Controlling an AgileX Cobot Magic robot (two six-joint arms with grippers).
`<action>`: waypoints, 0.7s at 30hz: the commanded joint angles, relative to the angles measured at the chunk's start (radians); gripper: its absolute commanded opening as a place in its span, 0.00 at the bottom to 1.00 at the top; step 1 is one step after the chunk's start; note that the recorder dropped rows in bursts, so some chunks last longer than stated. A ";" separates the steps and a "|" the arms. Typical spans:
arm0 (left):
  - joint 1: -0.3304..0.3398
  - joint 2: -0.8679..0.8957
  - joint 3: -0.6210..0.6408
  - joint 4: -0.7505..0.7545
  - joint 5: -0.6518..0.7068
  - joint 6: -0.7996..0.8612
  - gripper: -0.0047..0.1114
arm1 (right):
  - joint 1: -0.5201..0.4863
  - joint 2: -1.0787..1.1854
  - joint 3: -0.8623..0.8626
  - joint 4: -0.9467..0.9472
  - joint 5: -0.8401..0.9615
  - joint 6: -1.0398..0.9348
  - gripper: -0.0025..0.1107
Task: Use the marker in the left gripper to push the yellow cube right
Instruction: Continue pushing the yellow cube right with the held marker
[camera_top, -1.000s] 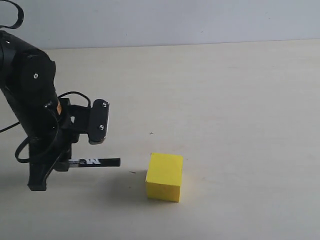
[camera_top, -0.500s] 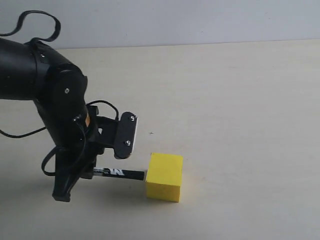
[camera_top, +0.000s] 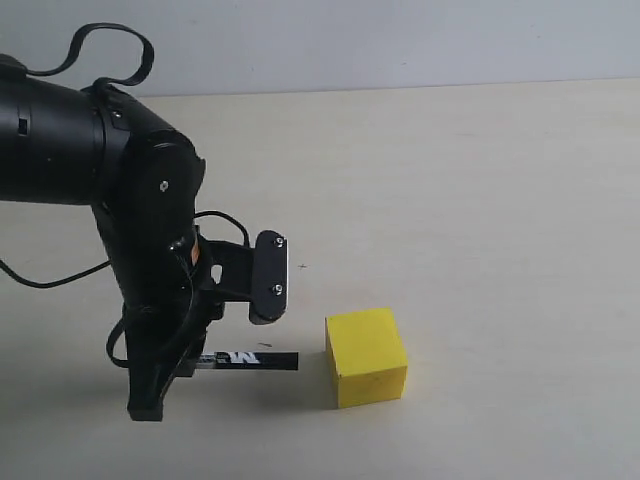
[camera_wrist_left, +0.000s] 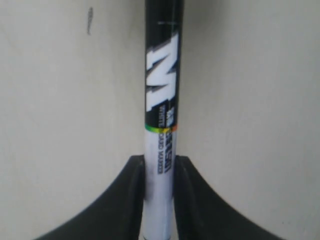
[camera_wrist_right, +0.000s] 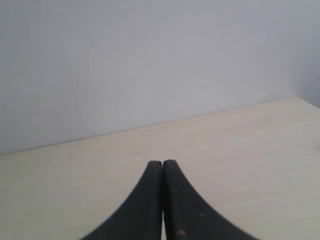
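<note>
The yellow cube (camera_top: 366, 356) sits on the pale table, slightly turned, at the lower middle of the exterior view. Left of it my left gripper (camera_top: 200, 355) is shut on the marker (camera_top: 250, 360), which lies level and points its black cap at the cube's left face. A narrow gap shows between the cap's tip and the cube. In the left wrist view the fingers (camera_wrist_left: 132, 172) clamp the white barrel of the marker (camera_wrist_left: 161, 100), and the cube is out of that view. My right gripper (camera_wrist_right: 162, 164) is shut on nothing and does not show in the exterior view.
The pale table (camera_top: 480, 200) stretches bare to the right of the cube and behind it, ending at a grey wall (camera_top: 400, 40). A small dark speck (camera_top: 302, 266) marks the surface. The bulky left arm (camera_top: 90, 180) fills the left side.
The left arm moved right with the marker; its tip met the cube and shoved it right, turning it slightly. A small gap now separates tip and cube.
</note>
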 joint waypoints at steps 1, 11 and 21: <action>-0.083 0.027 -0.009 -0.024 -0.126 -0.019 0.04 | -0.007 -0.006 0.005 -0.001 -0.005 -0.005 0.02; -0.090 0.120 -0.147 0.000 0.049 -0.173 0.04 | -0.007 -0.006 0.005 -0.001 -0.005 -0.005 0.02; -0.115 0.120 -0.147 0.025 0.068 -0.284 0.04 | -0.007 -0.006 0.005 -0.001 -0.005 -0.005 0.02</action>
